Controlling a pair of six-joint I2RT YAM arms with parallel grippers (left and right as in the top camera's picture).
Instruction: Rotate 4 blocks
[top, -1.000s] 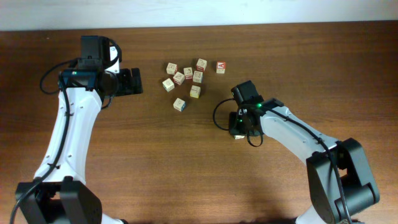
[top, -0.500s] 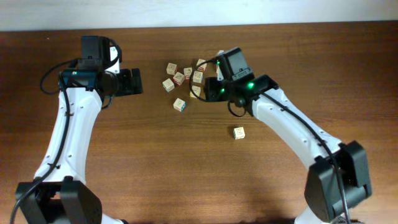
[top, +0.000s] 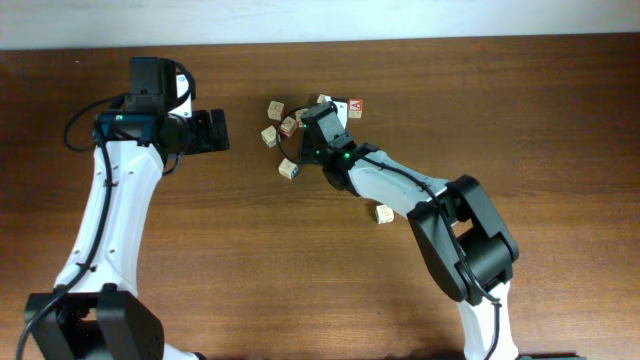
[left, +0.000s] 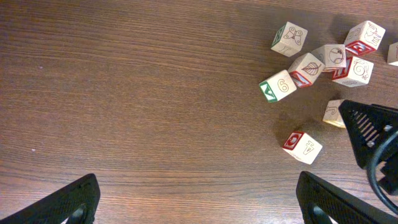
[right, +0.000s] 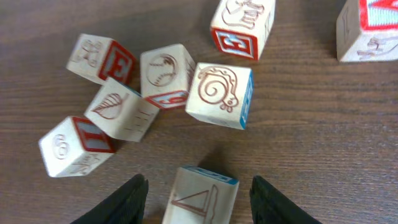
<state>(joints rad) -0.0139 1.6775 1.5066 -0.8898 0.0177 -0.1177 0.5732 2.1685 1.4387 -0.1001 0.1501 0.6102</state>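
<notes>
Right gripper stands part-open astride a wooden block, judged light, rigid and smooth, best pinched across opposite flat faces; left gripper gapes wide, empty.

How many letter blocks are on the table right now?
10. One block sits between the fingers of the right gripper; six clustered blocks just ahead; red-faced block beside them; stray block nearer the robot; lone block by the right arm, which may hide others.
</notes>
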